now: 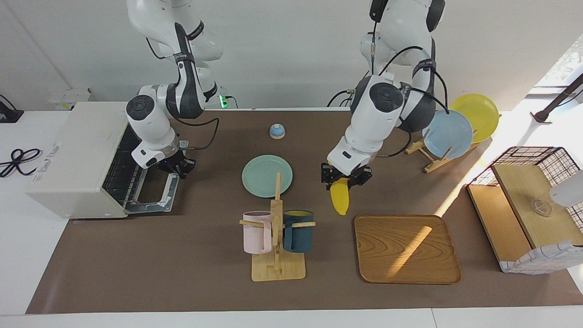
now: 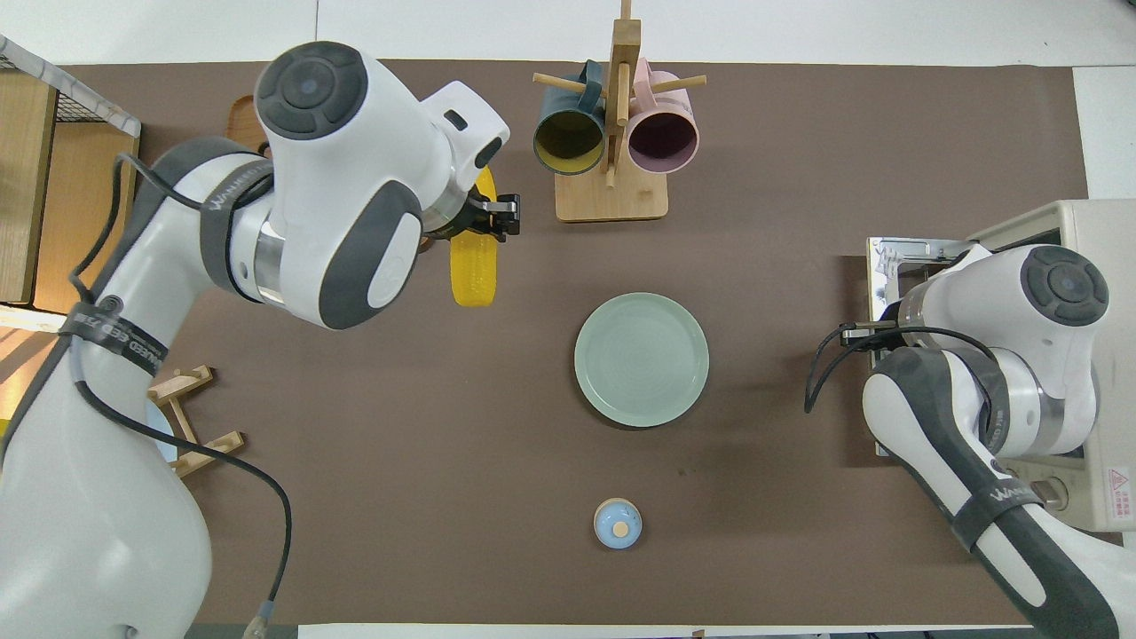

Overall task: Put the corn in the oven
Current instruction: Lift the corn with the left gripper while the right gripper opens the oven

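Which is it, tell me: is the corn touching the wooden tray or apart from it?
Apart. In the facing view the corn hangs from the left gripper, shut on it, over bare table between the green plate and the wooden tray, whose surface lies empty.

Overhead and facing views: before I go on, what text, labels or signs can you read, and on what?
No wording can be quoted reliably.
Left arm band: white lettering, too blurred to read.
Right arm band: white lettering, too blurred to read.
Oven, on its top: blue print, too small to read.
Sticker on the oven: a red warning triangle; the words beside it are too small to read.
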You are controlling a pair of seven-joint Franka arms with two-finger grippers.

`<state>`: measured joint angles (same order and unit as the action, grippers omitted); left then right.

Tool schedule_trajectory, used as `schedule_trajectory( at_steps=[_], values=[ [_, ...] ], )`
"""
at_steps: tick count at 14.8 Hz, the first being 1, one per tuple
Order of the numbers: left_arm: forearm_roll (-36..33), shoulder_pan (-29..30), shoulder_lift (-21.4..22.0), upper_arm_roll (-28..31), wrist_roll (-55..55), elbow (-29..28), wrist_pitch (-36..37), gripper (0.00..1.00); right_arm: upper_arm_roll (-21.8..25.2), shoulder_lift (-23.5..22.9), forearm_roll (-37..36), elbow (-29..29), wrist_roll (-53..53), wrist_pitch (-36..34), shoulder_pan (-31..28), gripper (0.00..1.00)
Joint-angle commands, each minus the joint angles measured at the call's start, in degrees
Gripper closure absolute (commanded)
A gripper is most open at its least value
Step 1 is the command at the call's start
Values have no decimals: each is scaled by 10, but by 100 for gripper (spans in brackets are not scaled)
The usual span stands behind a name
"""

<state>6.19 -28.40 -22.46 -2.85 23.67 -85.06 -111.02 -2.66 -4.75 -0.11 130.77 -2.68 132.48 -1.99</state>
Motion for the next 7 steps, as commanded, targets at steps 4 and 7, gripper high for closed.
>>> schedule_trajectory(
  at_steps=[4,7],
  values=[
    [8,-116,96,10,141,-212,-160,100,20,-20,4,5,13,22,-33,100],
    [8,-171,94,10,212,-251,-241,100,20,-20,59,2,12,18,-29,100]
  ],
)
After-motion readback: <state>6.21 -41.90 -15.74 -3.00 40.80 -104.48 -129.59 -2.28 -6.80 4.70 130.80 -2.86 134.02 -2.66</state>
